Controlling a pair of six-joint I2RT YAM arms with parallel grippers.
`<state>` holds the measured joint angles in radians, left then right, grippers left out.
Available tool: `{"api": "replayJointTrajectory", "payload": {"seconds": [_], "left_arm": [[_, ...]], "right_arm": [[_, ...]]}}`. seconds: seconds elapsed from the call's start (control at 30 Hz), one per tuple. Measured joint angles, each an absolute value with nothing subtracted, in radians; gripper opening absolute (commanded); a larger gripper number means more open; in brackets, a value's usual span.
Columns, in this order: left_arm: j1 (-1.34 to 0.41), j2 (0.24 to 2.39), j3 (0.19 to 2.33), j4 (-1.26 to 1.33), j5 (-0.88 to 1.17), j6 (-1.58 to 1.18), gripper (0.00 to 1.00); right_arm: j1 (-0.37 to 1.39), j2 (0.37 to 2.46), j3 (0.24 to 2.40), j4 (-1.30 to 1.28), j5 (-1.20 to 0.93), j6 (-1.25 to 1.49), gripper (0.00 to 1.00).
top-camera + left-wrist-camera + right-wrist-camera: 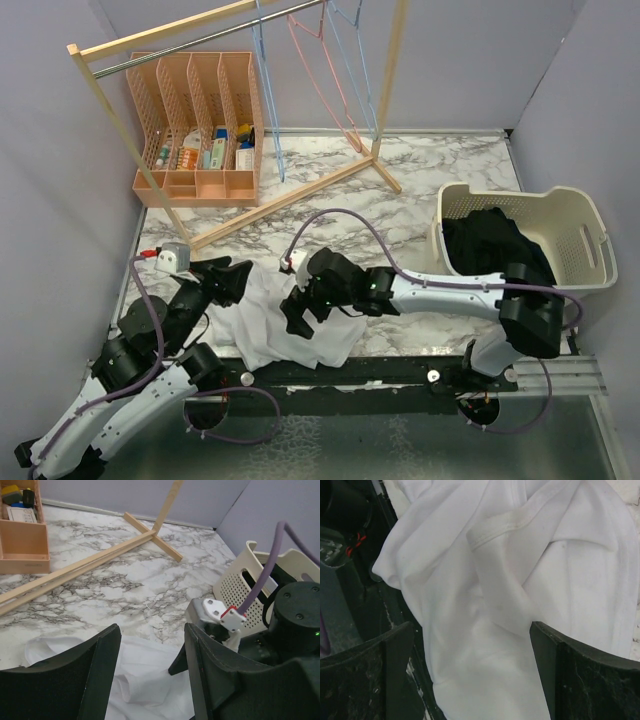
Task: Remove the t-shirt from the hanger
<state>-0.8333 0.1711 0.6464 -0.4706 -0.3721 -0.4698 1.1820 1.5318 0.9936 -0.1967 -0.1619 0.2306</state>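
Note:
A white t-shirt (262, 325) lies crumpled on the marble table near the front edge. No hanger shows in it. My left gripper (228, 272) is open at the shirt's left upper edge; in the left wrist view (151, 630) the shirt (145, 680) lies under and between its fingers. My right gripper (298, 312) is open and low over the middle of the shirt; in the right wrist view (470, 630) the cloth (485, 605) fills the gap between the fingers, with the collar (505, 526) above. Neither gripper holds anything.
A cream laundry basket (560, 215) with dark clothing stands at the right. A wooden clothes rack (300, 195) with blue and pink hangers (325, 70) stands at the back. An orange slotted organiser (197, 125) sits back left.

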Motion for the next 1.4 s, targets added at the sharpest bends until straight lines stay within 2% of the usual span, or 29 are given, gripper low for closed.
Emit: {"api": "replayJointTrajectory", "payload": {"seconds": [0.4, 0.5, 0.63, 0.8, 0.87, 1.1, 1.3, 1.4], "left_arm": [[-0.833, 0.109, 0.646, -0.5, -0.447, -0.492, 0.56], [-0.833, 0.109, 0.646, -0.5, -0.455, -0.493, 0.56], [-0.833, 0.109, 0.646, -0.501, -0.46, -0.496, 0.56], [-0.833, 0.109, 0.646, -0.502, -0.461, -0.5, 0.56], [-0.833, 0.109, 0.646, -0.502, -0.461, -0.5, 0.56], [-0.833, 0.109, 0.646, -0.503, -0.462, -0.503, 0.56], [-0.833, 0.109, 0.646, -0.503, -0.462, -0.503, 0.56], [-0.833, 0.109, 0.646, -0.503, -0.462, -0.504, 0.56]], "right_arm": [[1.236, 1.757, 1.095, -0.125, -0.148, 0.23, 1.0], [1.268, 1.8, 1.116, -0.13, -0.137, 0.231, 0.95], [1.286, 1.853, 1.14, -0.156, -0.107, 0.239, 0.67], [1.285, 1.899, 1.191, -0.225, -0.041, 0.274, 0.15], [1.282, 1.904, 1.204, -0.249, -0.011, 0.289, 0.02], [1.212, 1.84, 1.159, -0.29, 0.016, 0.358, 0.01], [0.89, 1.559, 1.017, -0.296, -0.043, 0.423, 0.01], [0.754, 1.422, 1.011, -0.313, -0.042, 0.442, 0.01]]}}
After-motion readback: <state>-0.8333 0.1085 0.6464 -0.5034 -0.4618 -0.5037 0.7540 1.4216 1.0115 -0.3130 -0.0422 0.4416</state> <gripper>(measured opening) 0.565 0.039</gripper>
